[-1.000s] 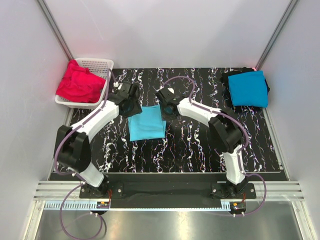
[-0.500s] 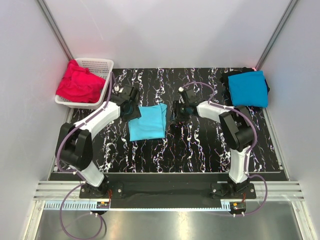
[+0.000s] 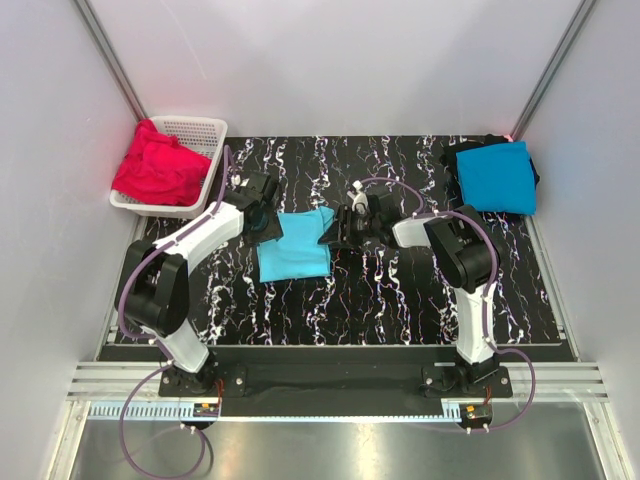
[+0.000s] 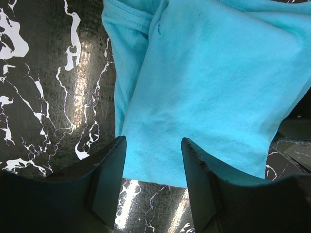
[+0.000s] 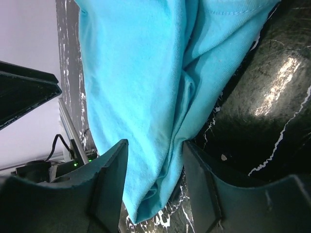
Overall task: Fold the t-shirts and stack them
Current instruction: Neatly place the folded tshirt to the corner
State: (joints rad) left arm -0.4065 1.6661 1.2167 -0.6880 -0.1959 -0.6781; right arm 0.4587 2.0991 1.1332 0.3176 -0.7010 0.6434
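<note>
Left gripper (image 4: 153,145): jaws spread wide, nothing pinched. Both dark fingers (image 4: 109,179) frame the near edge of the light turquoise t-shirt (image 4: 209,87), which lies flat beyond the tips. Whether the tips touch the cloth cannot be told.

Right gripper (image 5: 154,148): jaws also spread wide, empty. The turquoise cloth (image 5: 136,73) fills the gap in its view, with a bunched, layered edge running toward the fingers.

Top view: left gripper (image 3: 264,215) sits at the shirt's upper left corner and right gripper (image 3: 335,232) at its upper right corner, the two facing each other across the cloth.

Light turquoise t-shirt (image 3: 295,245):
- Folded into a rough rectangle, lying left of centre on the table (image 3: 400,290).
- Top right corner pulled out to a slight point.
- Surface smooth, matte and evenly coloured.
- Left wrist view shows a stitched hem band at the upper left and a soft crease running down from it.
- Right wrist view shows a stitched seam near the top and several layers stacked at the fold.

Farther out:
- The deeper blue t-shirt (image 3: 497,177) is folded flat in the far right corner.
- It rests on the black t-shirt (image 3: 455,155), which shows at its edges.
- The red t-shirts (image 3: 158,168) are heaped loose and unfolded in the white basket (image 3: 195,128) at far left, spilling over its rim.
- The table is black with white veining and glossy under the wrist cameras (image 4: 39,87) (image 5: 262,97).
</note>
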